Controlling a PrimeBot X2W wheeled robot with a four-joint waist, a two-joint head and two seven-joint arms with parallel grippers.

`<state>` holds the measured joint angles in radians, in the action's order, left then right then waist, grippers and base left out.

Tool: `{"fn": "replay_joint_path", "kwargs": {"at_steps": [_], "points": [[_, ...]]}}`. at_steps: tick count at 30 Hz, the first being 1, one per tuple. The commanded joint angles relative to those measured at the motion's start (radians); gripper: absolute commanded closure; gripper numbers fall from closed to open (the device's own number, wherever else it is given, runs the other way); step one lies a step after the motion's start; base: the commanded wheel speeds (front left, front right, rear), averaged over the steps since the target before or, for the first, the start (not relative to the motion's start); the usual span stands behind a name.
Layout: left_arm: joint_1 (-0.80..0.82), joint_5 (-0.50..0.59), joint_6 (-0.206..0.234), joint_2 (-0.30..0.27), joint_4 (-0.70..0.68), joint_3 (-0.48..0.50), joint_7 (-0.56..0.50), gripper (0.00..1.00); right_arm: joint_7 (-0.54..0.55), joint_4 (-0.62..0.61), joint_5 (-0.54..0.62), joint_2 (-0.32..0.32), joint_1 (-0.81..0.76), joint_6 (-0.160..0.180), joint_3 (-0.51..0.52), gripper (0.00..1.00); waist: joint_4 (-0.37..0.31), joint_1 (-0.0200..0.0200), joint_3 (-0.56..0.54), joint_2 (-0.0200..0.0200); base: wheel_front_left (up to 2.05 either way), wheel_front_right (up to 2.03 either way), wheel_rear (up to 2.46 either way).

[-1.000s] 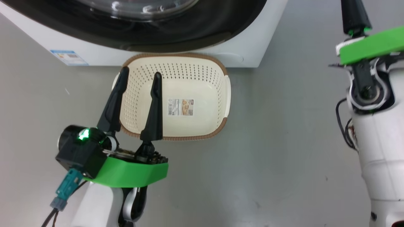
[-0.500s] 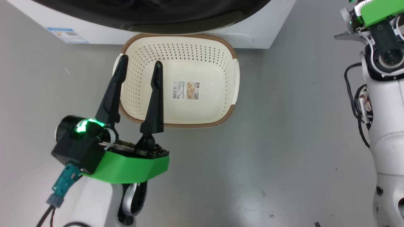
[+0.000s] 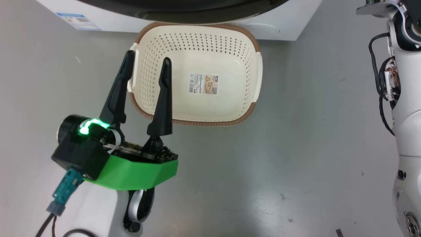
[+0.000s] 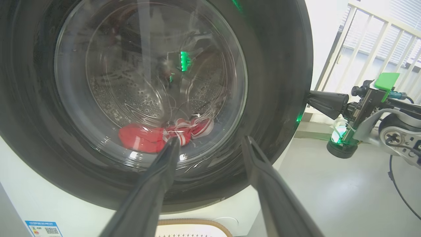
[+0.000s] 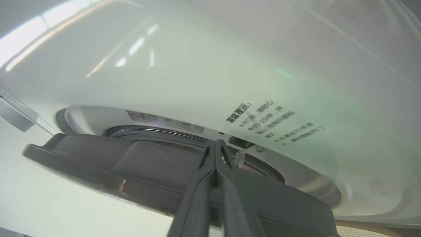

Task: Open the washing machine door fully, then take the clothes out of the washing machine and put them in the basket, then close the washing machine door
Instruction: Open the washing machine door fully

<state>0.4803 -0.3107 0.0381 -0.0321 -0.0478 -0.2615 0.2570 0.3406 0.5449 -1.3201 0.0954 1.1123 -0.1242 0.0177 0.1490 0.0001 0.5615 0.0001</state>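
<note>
Grey, faintly scuffed floor (image 3: pixel 296 148) in front of one white washing machine (image 3: pixel 289 28), one small blue label (image 3: pixel 78 21) stuck low on its front panel. Set on that floor, just beside the machine's base and below the washing machine door (image 4: pixel 279 82): one cream basket (image 3: pixel 210 42) with perforated walls, a brown woven-look rim, two side handles and one paper sticker (image 3: pixel 203 84) on its bottom. Behind the door's single bulging glass bowl, inside the perforated steel drum (image 4: pixel 138 95): the clothes (image 4: pixel 141 140), one red heap with white stripes lying at the bottom, number of garments impossible to tell.

Two claws in frame: left claw (image 3: pixel 148 56) raised above the basket's left side, its two long dark fingers spread wide apart with nothing between them, aimed at the lower part of the glass; right claw (image 5: pixel 214 142) with its two fingers pressed together, gripping nothing, tips at the right edge of the door's glossy black rim, with a narrow gap between rim and white front and one grey ring visible within it. Contact between those tips and the rim impossible to tell.

Off to the right, one white railing (image 4: pixel 336 42) and the right arm's pale forearm (image 3: pixel 406 131) with loose black cables.
</note>
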Motion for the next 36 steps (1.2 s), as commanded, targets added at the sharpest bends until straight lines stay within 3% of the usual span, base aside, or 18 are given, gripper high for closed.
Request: {"fn": "replay_joint_path", "kwargs": {"at_steps": [1, 14, 36], "points": [[0.01, -0.006, 0.009, -0.018, -0.031, 0.023, 0.005, 0.0, 0.009, -0.021, -0.002, -0.02, 0.024, -0.007, -0.01, 1.0, 0.007, 0.0, 0.007, -0.0001, 0.0, 0.0, 0.0], [0.016, -0.02, 0.011, -0.018, -0.027, 0.018, 0.005, 0.0, 0.094, 0.034, -0.007, -0.028, 0.084, -0.007, -0.021, 1.0, 0.033, 0.0, 0.023, -0.0001, 0.0, 0.0, 0.0], [0.005, -0.027, 0.004, -0.018, -0.003, 0.015, 0.005, 0.0, 0.245, 0.028, -0.045, -0.036, 0.019, -0.007, -0.022, 1.0, 0.016, 0.0, -0.02, -0.0001, 0.0, 0.0, 0.0]]}}
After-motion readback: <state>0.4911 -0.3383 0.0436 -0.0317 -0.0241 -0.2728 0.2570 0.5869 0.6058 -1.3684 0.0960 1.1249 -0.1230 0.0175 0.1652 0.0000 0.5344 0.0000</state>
